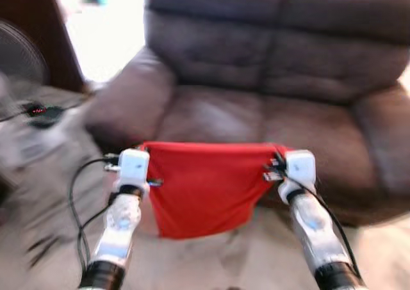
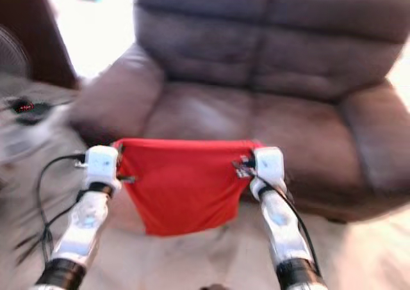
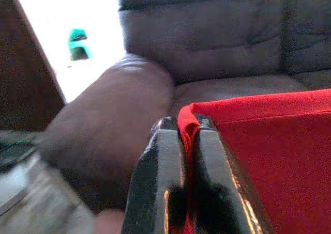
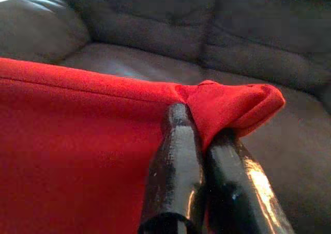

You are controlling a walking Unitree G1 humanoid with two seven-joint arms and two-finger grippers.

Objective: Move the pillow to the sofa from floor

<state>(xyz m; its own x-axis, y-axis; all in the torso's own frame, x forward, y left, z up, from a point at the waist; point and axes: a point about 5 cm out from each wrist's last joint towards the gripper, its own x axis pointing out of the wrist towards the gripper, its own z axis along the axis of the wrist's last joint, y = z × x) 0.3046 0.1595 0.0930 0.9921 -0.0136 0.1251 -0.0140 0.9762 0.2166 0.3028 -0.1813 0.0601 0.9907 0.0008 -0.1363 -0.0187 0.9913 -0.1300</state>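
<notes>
— brown leather sofa (image 1: 269,91) fills the upper centre and right of the frame, pale floor (image 1: 211,264) along the bottom, a fan (image 1: 19,66) and a dark cable (image 1: 80,194) at the left edge. where do we stand?

— we hold the red pillow (image 1: 205,187) in mid-frame, stretched between both arms, hanging just in front of the seat's front edge and clear of the floor. the left gripper (image 3: 187,133) is pinched tight on its upper left corner; the right gripper (image 4: 199,125) is clamped the same way on the upper right corner, fabric bunched between the fingers.

— which step, then?

— we judge it the carry: lifted, not yet placed. next we would need to step closer, bring the pillow forward over the seat cushion, lower it, then part both sets of fingers together. the views are blurred, so we read fine detail with caution.

— and the count?

— we count one pillow, one sofa with two seat sections, two grippers, one fan.
</notes>
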